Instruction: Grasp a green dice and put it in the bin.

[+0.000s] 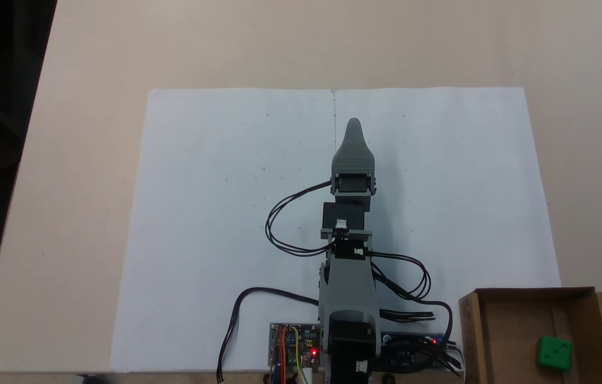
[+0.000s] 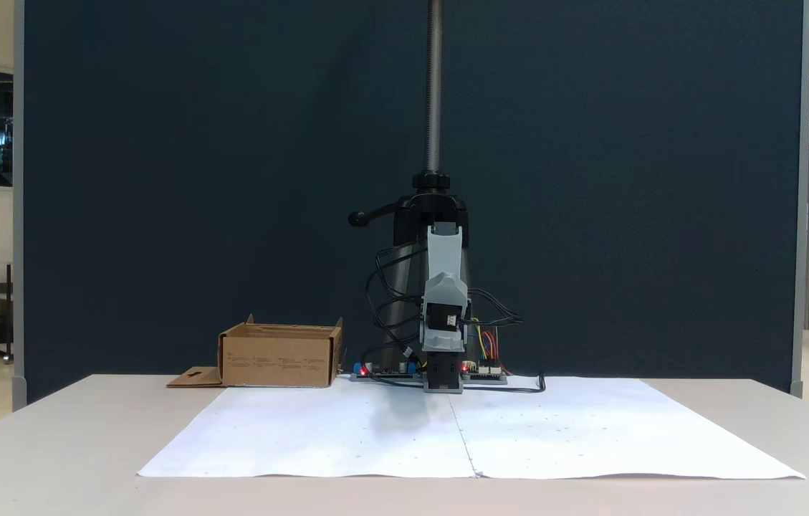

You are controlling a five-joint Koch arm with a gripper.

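The green dice (image 1: 554, 353) lies inside the brown cardboard bin (image 1: 514, 298), near its right wall, at the lower right of a fixed view. From the front, the bin (image 2: 279, 355) stands left of the arm's base, and its walls hide the dice. My gripper (image 1: 354, 128) is raised over the middle of the white paper, far from the bin and holding nothing that I can see. The upper grey jaw covers the other one, so the gap is hidden. Seen from the front, the gripper (image 2: 445, 236) points toward the camera, roughly level.
A large white paper sheet (image 1: 215, 240) covers the tan table. Circuit boards (image 1: 293, 344) with red lights and loose black cables (image 1: 412, 288) sit around the arm's base. A metal pole with a clamp (image 2: 434, 107) rises behind the arm.
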